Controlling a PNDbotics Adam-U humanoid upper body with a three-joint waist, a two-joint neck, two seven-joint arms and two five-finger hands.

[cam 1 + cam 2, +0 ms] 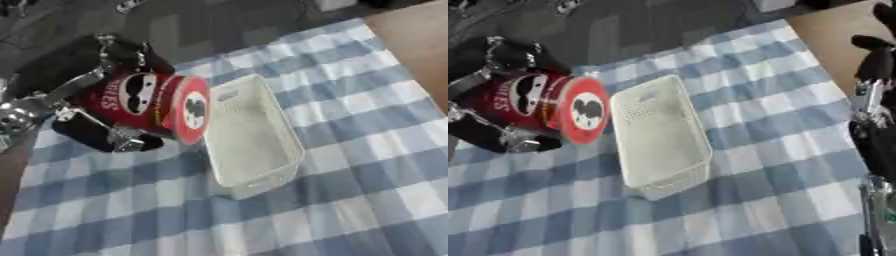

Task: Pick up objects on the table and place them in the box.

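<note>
blue-and-white checked cloth (350, 165) covers the table under me, with dark floor beyond its far edge. at the left, my left hand (105, 135) has its fingers curled round a red chip can (153, 102), held on its side above the cloth, its lid end pointing at the white box (254, 135) and just beside the box's near wall. the box looks empty, so i judge nothing is placed yet; the can has to go over the rim and be let go. at the far right edge my right hand (877, 125) waits; whether its fingers are curled i cannot tell.
</note>
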